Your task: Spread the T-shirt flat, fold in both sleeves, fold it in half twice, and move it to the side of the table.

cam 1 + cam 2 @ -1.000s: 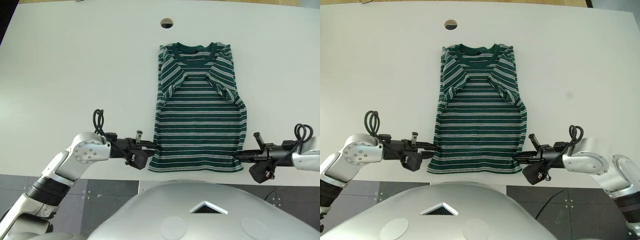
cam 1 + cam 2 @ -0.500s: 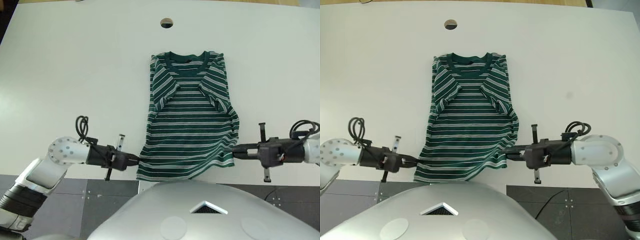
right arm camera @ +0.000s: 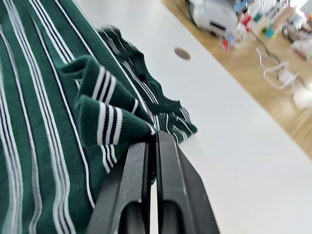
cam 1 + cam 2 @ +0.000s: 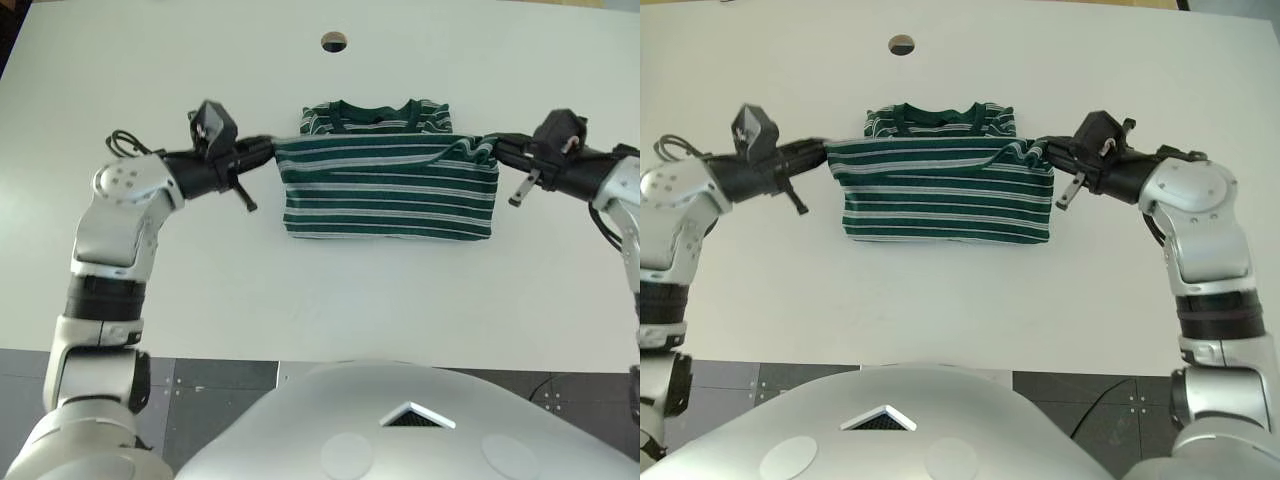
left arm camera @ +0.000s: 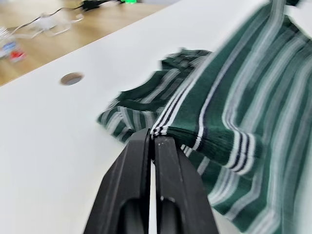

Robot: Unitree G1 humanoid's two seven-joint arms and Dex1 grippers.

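The green T-shirt (image 4: 388, 190) with white stripes lies on the white table (image 4: 300, 290), its bottom half lifted and carried up over the chest toward the collar (image 4: 375, 112). My left gripper (image 4: 268, 150) is shut on the hem's left corner (image 5: 158, 130), and my right gripper (image 4: 497, 150) is shut on the hem's right corner (image 3: 146, 127). Both corners hang just above the shoulders. The held edge stretches straight between the two grippers, and the fold line runs along the shirt's near side.
A round hole (image 4: 333, 42) sits in the table beyond the collar. Bare white tabletop lies on both sides of the shirt and toward the near edge (image 4: 300, 350). Cables and small clutter lie on a wooden surface (image 3: 273, 44) past the table's far edge.
Both grippers have carried the hem from the table's near edge up and away to the shoulders, folding the shirt in half. The shirt now looks short and wide.
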